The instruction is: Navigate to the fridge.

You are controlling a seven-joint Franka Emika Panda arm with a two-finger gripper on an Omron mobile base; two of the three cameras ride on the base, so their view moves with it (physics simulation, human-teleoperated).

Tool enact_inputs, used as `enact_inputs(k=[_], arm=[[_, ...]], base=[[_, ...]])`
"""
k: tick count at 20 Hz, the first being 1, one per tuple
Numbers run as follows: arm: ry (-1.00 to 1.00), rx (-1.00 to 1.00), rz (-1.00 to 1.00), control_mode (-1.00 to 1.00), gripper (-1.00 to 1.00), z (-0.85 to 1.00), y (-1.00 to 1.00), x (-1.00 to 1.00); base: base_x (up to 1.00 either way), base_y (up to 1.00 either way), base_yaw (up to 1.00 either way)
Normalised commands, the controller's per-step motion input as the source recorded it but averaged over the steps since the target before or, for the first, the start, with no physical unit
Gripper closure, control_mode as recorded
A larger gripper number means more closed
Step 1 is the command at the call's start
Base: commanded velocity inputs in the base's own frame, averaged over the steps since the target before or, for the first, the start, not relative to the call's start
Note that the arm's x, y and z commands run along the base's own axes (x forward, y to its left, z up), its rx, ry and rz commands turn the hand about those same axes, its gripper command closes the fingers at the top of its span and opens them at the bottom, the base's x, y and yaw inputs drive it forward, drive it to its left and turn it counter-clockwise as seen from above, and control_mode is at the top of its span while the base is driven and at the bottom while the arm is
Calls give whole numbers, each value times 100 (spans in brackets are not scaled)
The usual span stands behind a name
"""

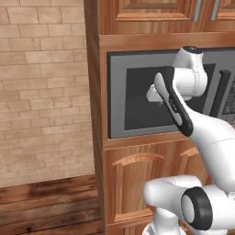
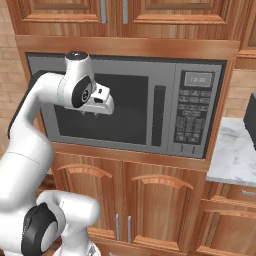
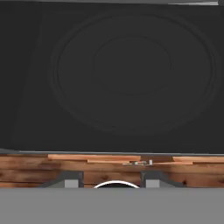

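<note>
Base is parked square to a wall of wooden cabinets (image 2: 150, 210). Set into them is a grey-framed built-in microwave (image 2: 125, 110) with a dark glass window, door shut, a dark vertical handle (image 2: 159, 116) and a keypad (image 2: 192, 117) on its right.

- Contents: through the glass the hand view shows a faint round ring, probably a turntable. The rest of the cavity is too dark to read.
- Gripper (image 2: 93, 114) hangs just in front of the microwave window, pointing down. In the hand view its fingertips (image 3: 72, 179) stand apart with nothing between them, so the jaws are spread and holding nothing.
- To the right, a pale marble counter (image 2: 235, 155) carries a dark block (image 2: 251, 120), cut off by the frame edge; I cannot tell what it is.
- To the left, a brick wall (image 1: 41, 92) rises over a wood floor (image 1: 46, 206).
- Fridge: I cannot tell from these views where it lies, which way it faces, how its long axis runs, or how it sits relative to the jaws. The appliance ahead is the microwave.
</note>
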Motion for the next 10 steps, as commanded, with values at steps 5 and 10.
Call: enact_inputs(k=[5, 10], arm=[[0, 0, 0, -100, -100, 0, -4, -59], [-4, 4, 0, -100, -100, 0, -2, -100]], base=[[0, 0, 0], [0, 0, 0]])
